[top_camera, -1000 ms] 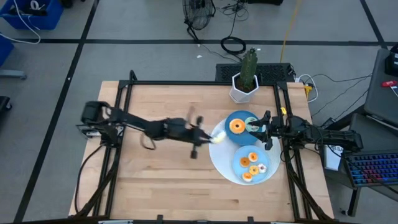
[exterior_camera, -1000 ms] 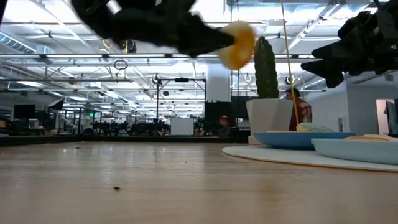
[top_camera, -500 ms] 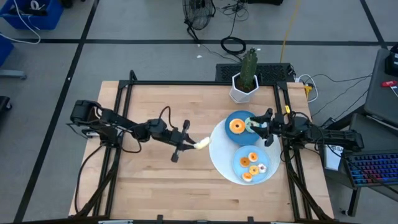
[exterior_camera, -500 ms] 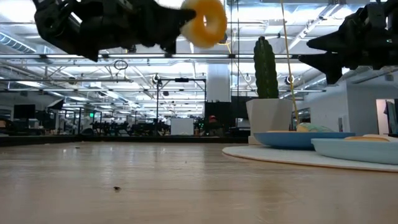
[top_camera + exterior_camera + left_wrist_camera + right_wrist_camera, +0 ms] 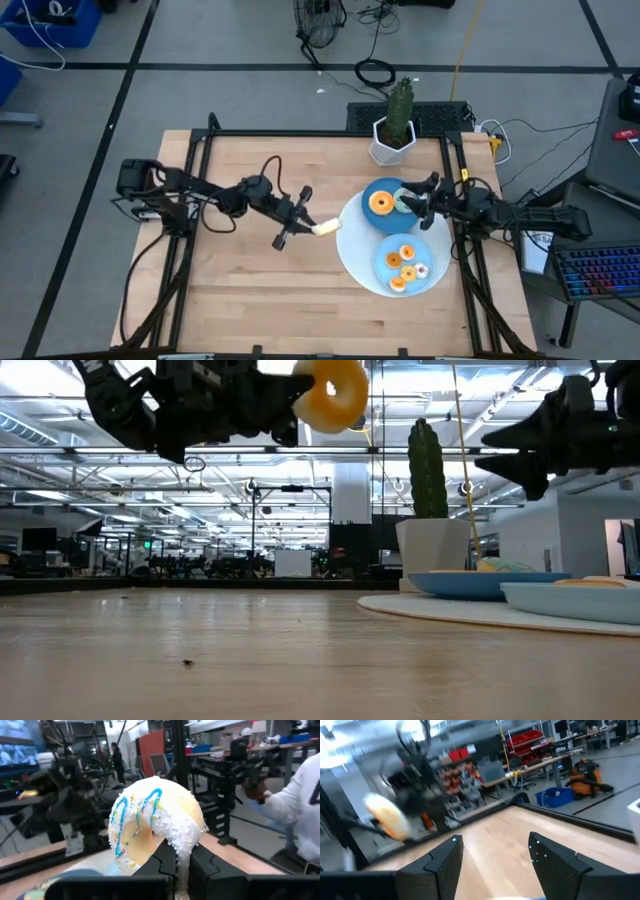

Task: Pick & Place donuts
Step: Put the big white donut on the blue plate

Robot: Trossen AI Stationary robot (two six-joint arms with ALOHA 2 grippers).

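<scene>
Risk first: my left gripper (image 5: pixel 176 862) pinches the white-iced donut (image 5: pixel 156 827) only by the bottom of its ring, fingers clamped across one thin section. Held that narrowly, I judge it could pivot or slip out if I swing fast, and it would drop on bare counter (image 5: pixel 250 270) short of the plates.

Position: in the high view the donut (image 5: pixel 324 227) sits at frame centre, at the tip of my left gripper (image 5: pixel 312 225), just off the left edge of the large white disc (image 5: pixel 352 262). Low view shows it well above the counter, top centre of frame.

Second risk: my right gripper (image 5: pixel 418 200) hangs over the upper blue plate (image 5: pixel 388 187), right of centre, fingers spread, grasping nothing. If I carry on toward that plate, the arms could clash.

Further right and lower, the second blue plate (image 5: pixel 383 262) holds several small donuts (image 5: pixel 401 262); an orange donut (image 5: pixel 380 203) lies on the upper one.
</scene>
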